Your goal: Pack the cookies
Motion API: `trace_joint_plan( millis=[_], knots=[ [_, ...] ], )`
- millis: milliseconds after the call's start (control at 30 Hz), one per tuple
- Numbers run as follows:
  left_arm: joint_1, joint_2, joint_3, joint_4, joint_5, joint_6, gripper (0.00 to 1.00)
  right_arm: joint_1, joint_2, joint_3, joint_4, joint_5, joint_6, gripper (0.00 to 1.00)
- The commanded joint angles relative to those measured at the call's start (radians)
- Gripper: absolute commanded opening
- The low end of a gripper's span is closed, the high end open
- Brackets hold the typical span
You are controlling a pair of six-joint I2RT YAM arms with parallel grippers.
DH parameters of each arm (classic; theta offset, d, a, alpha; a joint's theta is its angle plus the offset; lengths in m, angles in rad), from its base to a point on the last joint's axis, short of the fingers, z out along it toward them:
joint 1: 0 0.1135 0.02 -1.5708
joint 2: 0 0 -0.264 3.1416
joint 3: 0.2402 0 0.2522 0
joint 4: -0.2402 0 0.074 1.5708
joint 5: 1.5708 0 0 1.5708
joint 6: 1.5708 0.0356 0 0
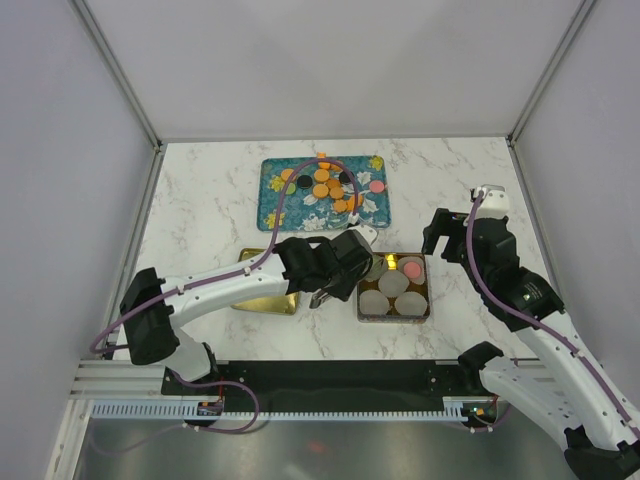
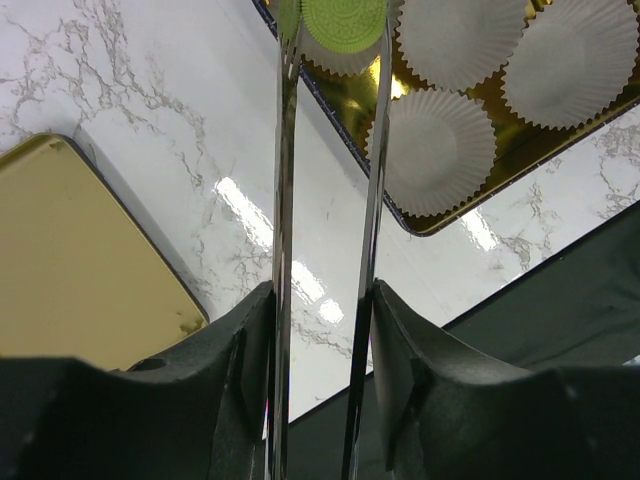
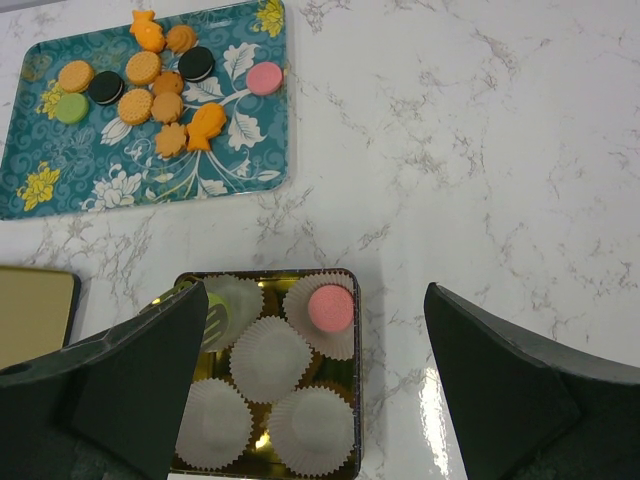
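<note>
Over gold tin (image 2: 505,140) — left pincer (image 2: 325,335) clamping tongs (image 2: 285,200) | green cookie (image 2: 343,25) pinched

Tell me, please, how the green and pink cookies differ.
The green cookie is pinched between the tongs over a paper cup; the pink cookie lies loose in another cup. The green cookie is left of the pink cookie in the right wrist view. Both are round, at the tin.

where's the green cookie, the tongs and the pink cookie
green cookie (image 2: 343,25), left wrist view, middle of its face
tongs (image 2: 283,200), left wrist view, left blade
pink cookie (image 3: 330,308), right wrist view, middle of its top
</note>
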Motion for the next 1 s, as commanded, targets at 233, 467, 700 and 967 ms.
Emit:
trace_joint_plan(
  millis=[233, 467, 700, 967],
  knots=[
    [-0.006, 0.004, 0.016, 0.049, -0.044, -0.027, 0.51, 0.000, -0.015, -0.003, 0.018, 0.017, -0.007, 0.98],
    [-0.006, 0.003, 0.014, 0.049, -0.051, -0.027, 0.53, 0.000, -0.015, -0.003, 0.016, 0.016, -0.007, 0.98],
    [-0.006, -0.029, 0.025, 0.049, -0.027, -0.030, 0.52, 0.000, -0.015, 0.001, 0.015, 0.016, -0.007, 0.98],
    [0.009, -0.115, 0.075, 0.048, -0.085, -0.016, 0.52, -0.001, -0.012, 0.004, 0.015, 0.013, -0.005, 0.98]
  ],
)
